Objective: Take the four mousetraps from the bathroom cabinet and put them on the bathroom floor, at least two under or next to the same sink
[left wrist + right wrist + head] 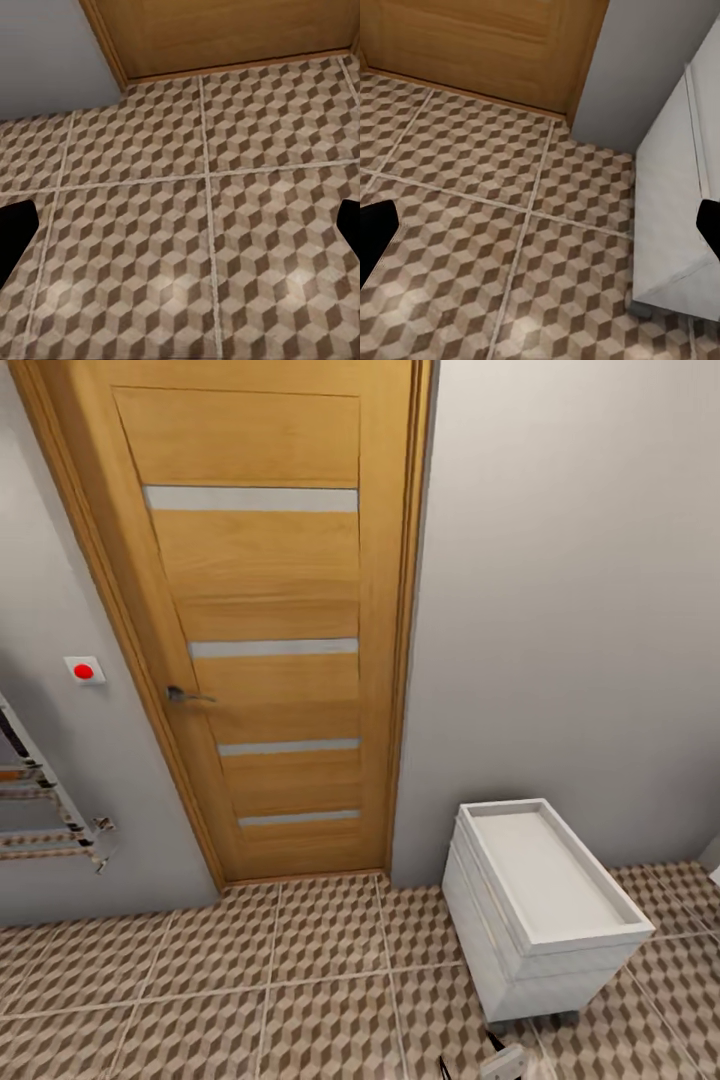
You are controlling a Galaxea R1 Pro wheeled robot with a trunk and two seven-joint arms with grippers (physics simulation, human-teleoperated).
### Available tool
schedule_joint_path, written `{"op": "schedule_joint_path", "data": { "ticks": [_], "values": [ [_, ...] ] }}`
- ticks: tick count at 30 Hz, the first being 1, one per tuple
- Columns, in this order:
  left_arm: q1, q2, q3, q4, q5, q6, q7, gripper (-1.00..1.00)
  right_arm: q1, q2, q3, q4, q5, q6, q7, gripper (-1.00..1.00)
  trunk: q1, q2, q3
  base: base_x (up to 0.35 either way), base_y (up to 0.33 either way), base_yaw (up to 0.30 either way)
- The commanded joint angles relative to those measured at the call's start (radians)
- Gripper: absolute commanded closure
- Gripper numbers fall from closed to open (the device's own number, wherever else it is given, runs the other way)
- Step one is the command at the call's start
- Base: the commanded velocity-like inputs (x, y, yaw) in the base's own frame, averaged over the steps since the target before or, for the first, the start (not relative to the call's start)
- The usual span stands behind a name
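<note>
Ahead: wooden door (pixel 270 630) | bathroom floor (pixel 300 980); white drawer unit (pixel 540 905) | both grippers' jaws spread, empty

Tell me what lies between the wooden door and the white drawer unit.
In the head view, a strip of grey wall and cube-patterned bathroom floor separate the door from the drawer unit.
</note>
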Motion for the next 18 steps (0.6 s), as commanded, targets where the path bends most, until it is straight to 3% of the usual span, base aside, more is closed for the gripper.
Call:
{"op": "schedule_joint_path", "data": {
  "ticks": [1,18],
  "values": [
    [-0.002,-0.001,-0.009,0.004,0.009,-0.005,0.0,-1.0,-0.001,0.0,0.008,0.001,0.003,-0.002,-0.01,-1.0,0.001,-0.002,-0.002,0.0,0.0,0.288],
    [-0.002,-0.001,-0.009,0.004,0.009,-0.005,0.0,-1.0,-0.001,-0.001,0.008,0.001,0.003,-0.001,-0.01,-1.0,0.001,-0.002,-0.002,0.0,0.0,0.288]
  ]
}}
